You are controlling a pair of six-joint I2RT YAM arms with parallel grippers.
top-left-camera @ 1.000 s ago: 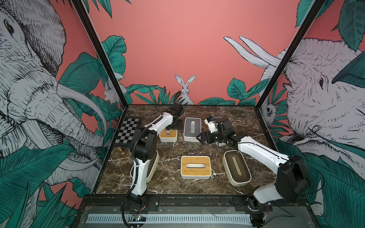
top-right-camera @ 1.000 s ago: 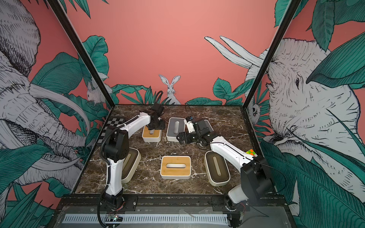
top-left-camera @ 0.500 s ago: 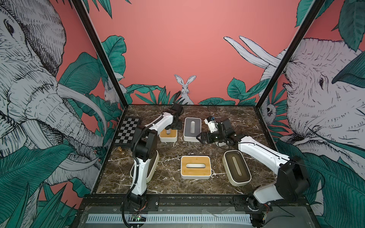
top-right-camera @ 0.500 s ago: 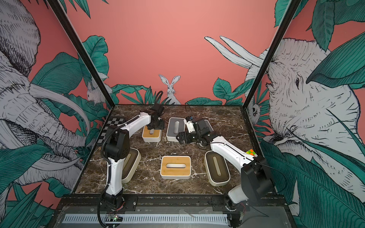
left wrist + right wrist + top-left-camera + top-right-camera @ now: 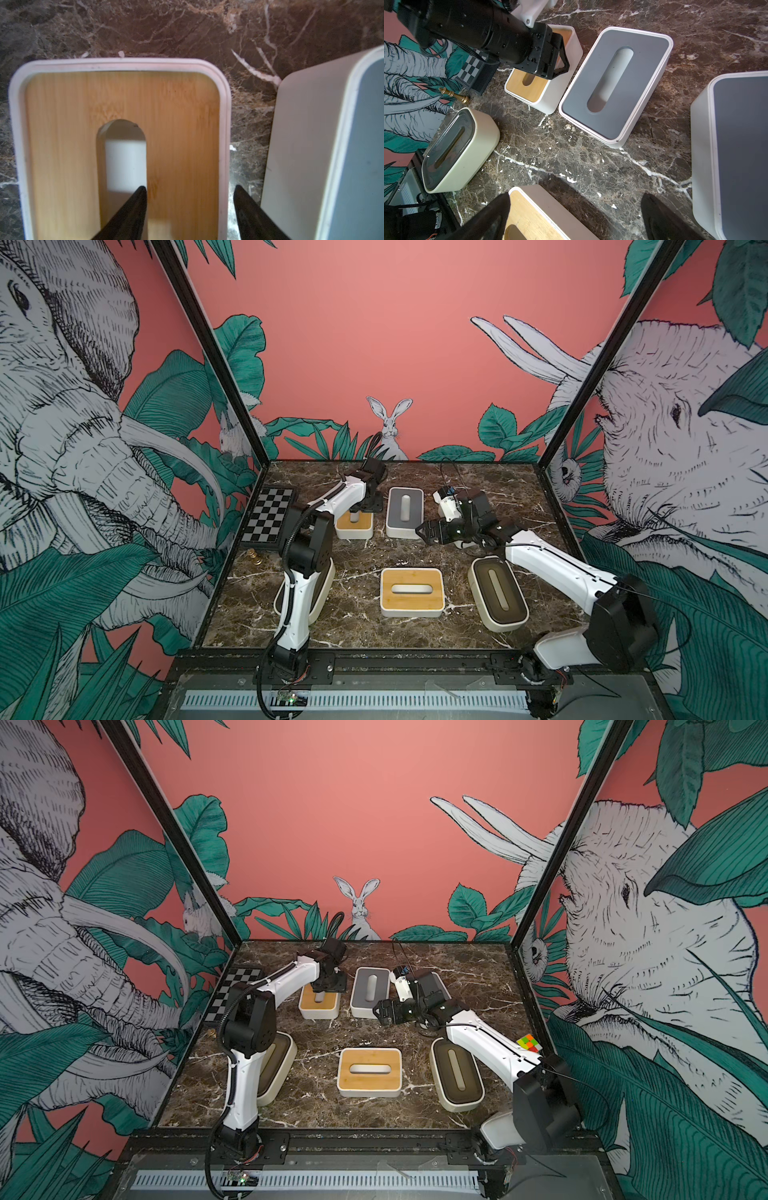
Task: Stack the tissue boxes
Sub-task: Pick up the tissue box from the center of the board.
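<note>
Bamboo-lidded tissue box [image 5: 182, 124], long axis toward back wall [image 5: 374, 344]; left tool [image 5: 189, 188] straddles its side (grip unclear).

No readable text, no labels, brands, numbers or signs on anything

On the dark marble table [image 5: 365, 639] lie a back tan box [image 5: 344, 523], a grey box [image 5: 404, 512] just beside it, a second grey box [image 5: 737, 145], a middle tan box [image 5: 412, 591], a left cream box [image 5: 279, 1065], a right cream box [image 5: 497, 593], and a checkered board [image 5: 269, 519] at the left edge.

Robot lab booth: jungle-mural walls [image 5: 374, 344] enclosing a marble tabletop [image 5: 361, 547].
</note>
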